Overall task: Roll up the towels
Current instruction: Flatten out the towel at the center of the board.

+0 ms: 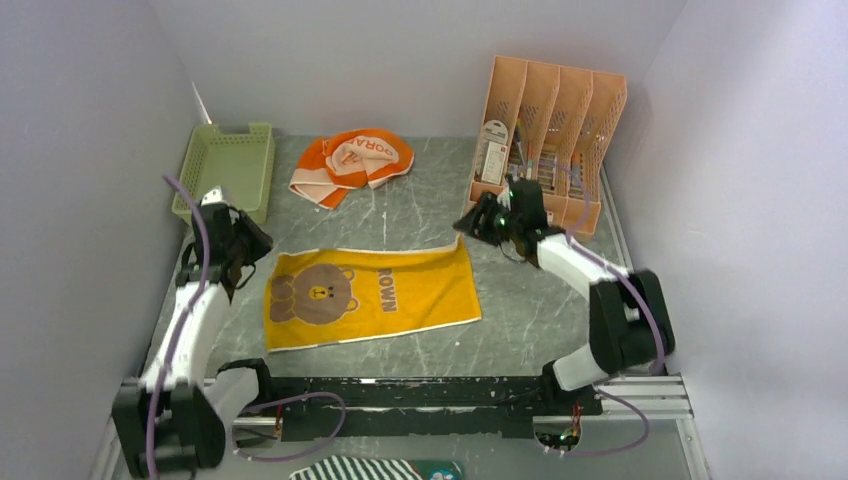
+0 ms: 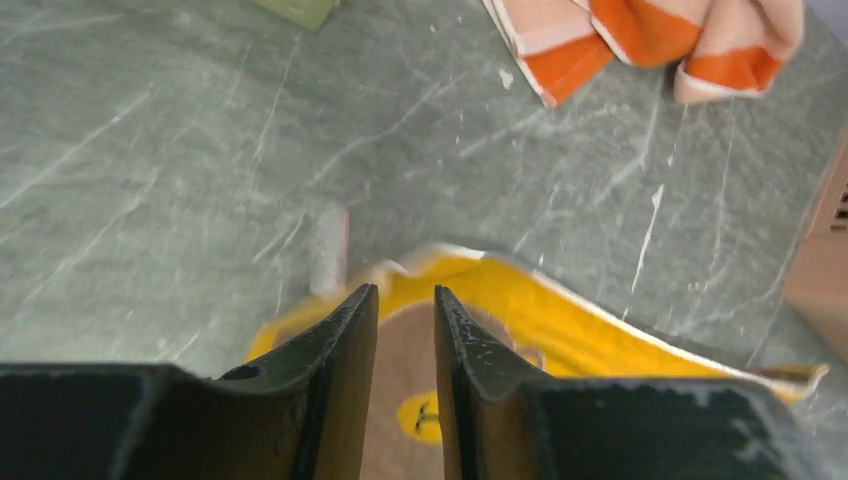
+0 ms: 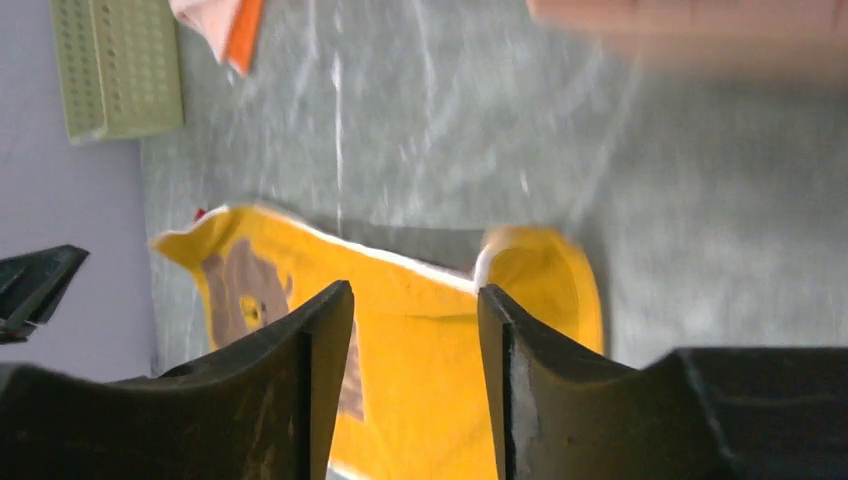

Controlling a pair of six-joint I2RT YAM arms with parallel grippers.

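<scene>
Yellow towel (image 1: 372, 295) lies spread between left hand (image 2: 405, 292) and right hand (image 3: 415, 290), both apart; basket (image 1: 262, 172), orange towel (image 1: 352, 162), rack (image 1: 548, 115) behind.

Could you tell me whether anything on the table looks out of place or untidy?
Two things. The orange towel lies crumpled in a heap at the back, near the green basket, not spread flat. The yellow towel lies flat, but its far right corner curls up.
</scene>
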